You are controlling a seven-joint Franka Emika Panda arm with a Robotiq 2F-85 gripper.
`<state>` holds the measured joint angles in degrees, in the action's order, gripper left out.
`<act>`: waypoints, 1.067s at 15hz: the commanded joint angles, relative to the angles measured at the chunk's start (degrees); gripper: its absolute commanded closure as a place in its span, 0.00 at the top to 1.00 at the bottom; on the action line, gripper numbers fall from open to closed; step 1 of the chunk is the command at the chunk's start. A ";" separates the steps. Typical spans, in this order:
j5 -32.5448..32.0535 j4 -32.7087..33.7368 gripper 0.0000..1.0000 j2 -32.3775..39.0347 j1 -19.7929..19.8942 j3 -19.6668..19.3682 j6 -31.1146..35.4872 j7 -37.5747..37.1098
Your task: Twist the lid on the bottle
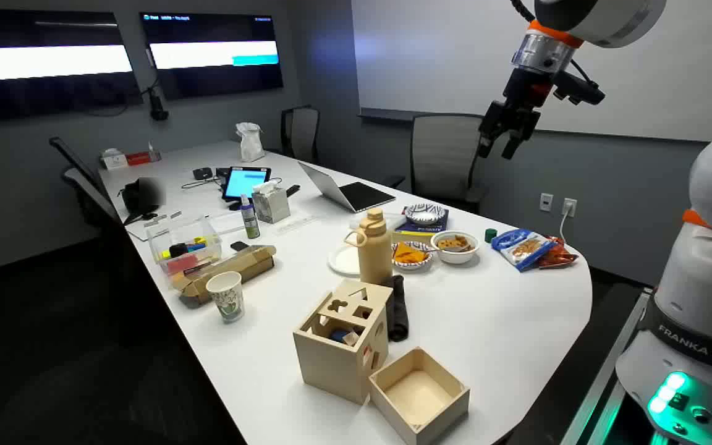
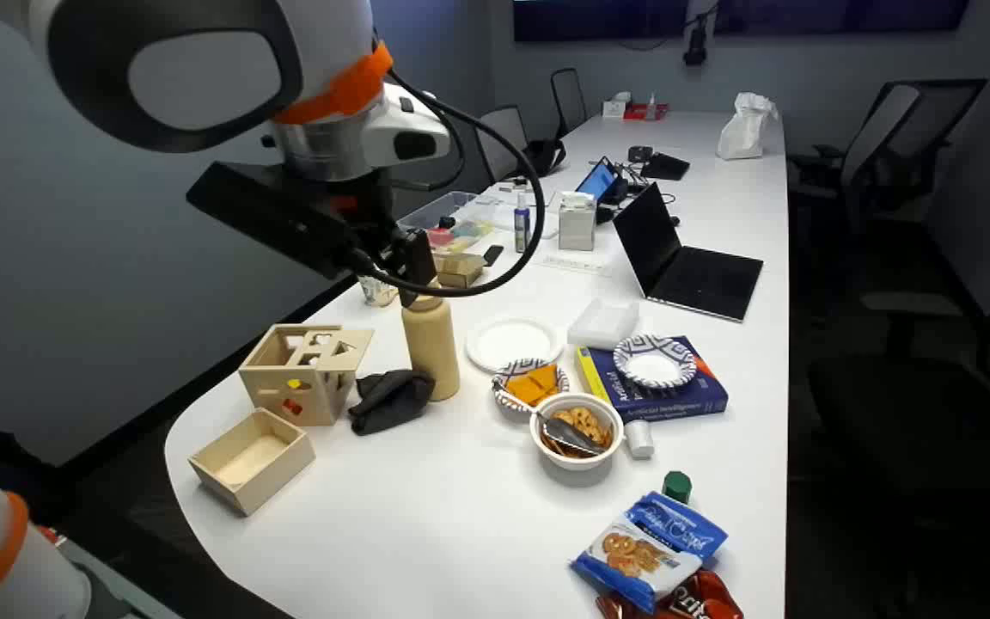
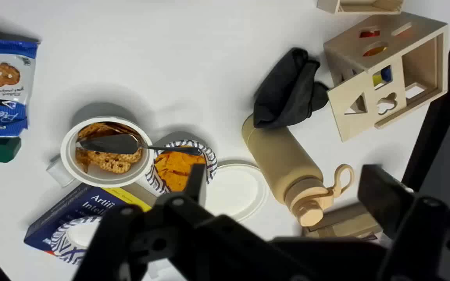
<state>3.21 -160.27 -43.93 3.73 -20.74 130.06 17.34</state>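
In an exterior view, the bottle (image 1: 376,256) is stood upright mid-frame on the counter (image 1: 461,315), lid (image 1: 374,222) on top; upper right, the pincer (image 1: 497,150) is held high, jaws apart, presumably to straddle that lid.

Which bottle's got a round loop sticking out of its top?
The stout tan bottle by the black cloth. A loop sticks out from its lid. The slim spray bottle near the tissue box shows no loop.
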 commanded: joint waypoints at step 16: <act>2.35 9.77 1.00 19.91 -7.90 13.10 8.36 -4.32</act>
<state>3.67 -155.90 -33.56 -1.67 -9.58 135.36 13.64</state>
